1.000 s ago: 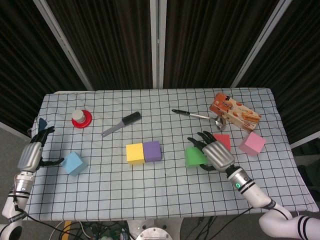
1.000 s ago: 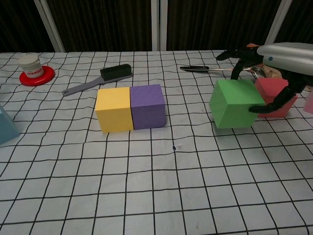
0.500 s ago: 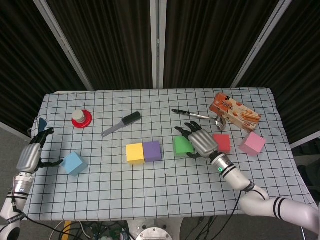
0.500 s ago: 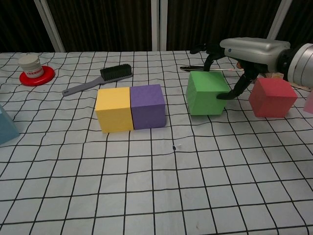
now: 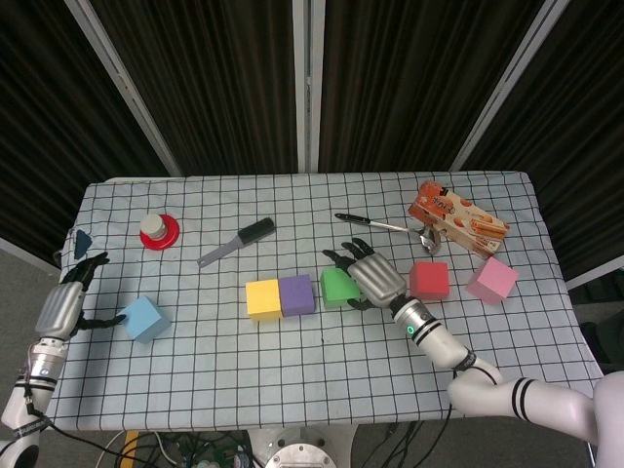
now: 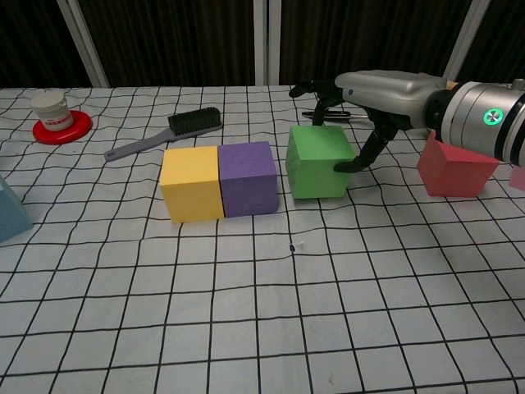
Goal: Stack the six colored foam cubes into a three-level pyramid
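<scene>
The right hand (image 6: 361, 103) grips the green cube (image 6: 318, 161), fingers behind its back face and thumb pressed to its front face near the right edge. The cube is held just above the desk (image 5: 322, 375) beside the purple cube (image 6: 247, 178), with only a narrow gap between them. Purple and the yellow cube (image 6: 190, 183) touch side by side in a row. The red cube (image 5: 429, 280) stands apart to the right, and the pink cube (image 5: 491, 281) sits nearer the desk's right edge. Over at the left edge, the left hand (image 5: 66, 304) rests just beside the light blue cube (image 5: 142, 318), its fingers loosely apart and holding nothing. There is bare checked cloth in front of the row, all the way to the near edge. Behind it lie a brush (image 5: 237, 242) and a spoon (image 5: 382, 225).
</scene>
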Controlling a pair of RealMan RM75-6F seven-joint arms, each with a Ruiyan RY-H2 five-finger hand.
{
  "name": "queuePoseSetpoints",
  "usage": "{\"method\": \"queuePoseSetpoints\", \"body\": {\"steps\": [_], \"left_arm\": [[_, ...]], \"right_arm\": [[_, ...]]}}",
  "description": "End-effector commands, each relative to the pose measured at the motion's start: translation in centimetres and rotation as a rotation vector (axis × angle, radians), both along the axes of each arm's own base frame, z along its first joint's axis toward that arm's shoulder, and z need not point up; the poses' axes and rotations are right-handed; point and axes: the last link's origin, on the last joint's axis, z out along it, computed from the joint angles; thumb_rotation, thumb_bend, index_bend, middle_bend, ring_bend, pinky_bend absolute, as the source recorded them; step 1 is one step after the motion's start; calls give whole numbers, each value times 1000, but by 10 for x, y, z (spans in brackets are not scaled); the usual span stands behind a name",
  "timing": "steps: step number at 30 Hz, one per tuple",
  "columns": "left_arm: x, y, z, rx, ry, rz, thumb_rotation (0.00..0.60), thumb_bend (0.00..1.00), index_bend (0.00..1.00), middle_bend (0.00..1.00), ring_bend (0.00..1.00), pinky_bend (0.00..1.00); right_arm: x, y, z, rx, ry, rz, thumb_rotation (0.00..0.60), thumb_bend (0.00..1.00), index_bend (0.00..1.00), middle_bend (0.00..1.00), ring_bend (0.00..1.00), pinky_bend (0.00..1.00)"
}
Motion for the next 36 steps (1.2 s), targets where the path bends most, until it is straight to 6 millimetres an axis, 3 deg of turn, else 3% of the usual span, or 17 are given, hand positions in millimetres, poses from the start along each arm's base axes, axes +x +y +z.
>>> {"method": "queuePoseSetpoints", "body": {"steps": [1, 17, 36], "left_arm": [[0, 0, 0, -1, 3, -2, 600, 18, 61, 120, 58, 119], [-1, 1, 0, -7, 2, 0, 600, 18, 61, 120, 58, 119], [-5, 0, 1, -13, -2, 8, 600, 19, 61, 120, 58, 119]], "right_arm": [[1, 0, -2, 5, -2, 0, 600, 298, 0, 498, 67, 0], [7, 2, -18, 24, 10, 15, 600, 298, 0, 499, 67, 0], [11, 0, -23, 13, 11, 14, 600, 298, 0, 497, 67, 0]]}}
